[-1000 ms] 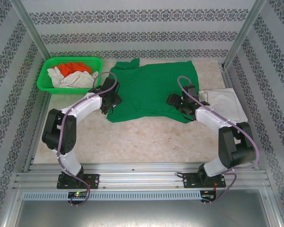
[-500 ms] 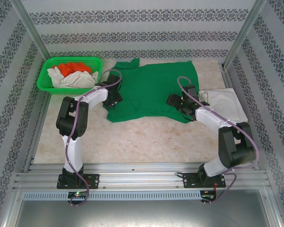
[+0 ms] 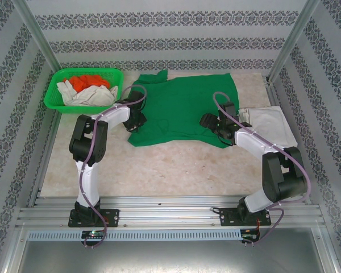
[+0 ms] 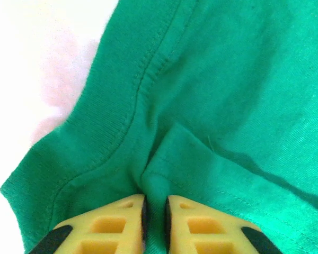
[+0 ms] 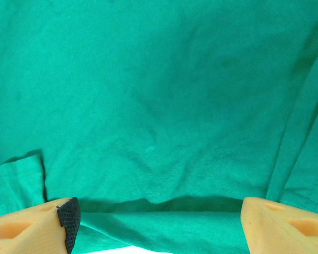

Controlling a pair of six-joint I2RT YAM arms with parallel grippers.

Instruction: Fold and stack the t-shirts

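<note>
The dark green t-shirt (image 3: 182, 108) lies spread on the table, its near edge rumpled. My left gripper (image 3: 134, 120) sits at the shirt's left side, shut on a pinched fold of green cloth (image 4: 155, 209) between its yellow fingers (image 4: 114, 222). My right gripper (image 3: 214, 126) is at the shirt's near right edge, open wide, its fingers (image 5: 32, 227) straddling the green cloth (image 5: 159, 132). A folded off-white t-shirt (image 3: 270, 126) lies to the right. An orange shirt (image 3: 90, 82) and off-white ones (image 3: 88, 95) sit in the basket.
A bright green mesh basket (image 3: 52, 91) stands at the back left. Metal frame posts and patterned walls enclose the table (image 3: 176, 165). Bare tabletop runs between the shirt's near edge and the arm bases.
The left arm has swung its elbow inward and its gripper has shifted slightly back along the shirt's left edge. The right arm has stayed still.
</note>
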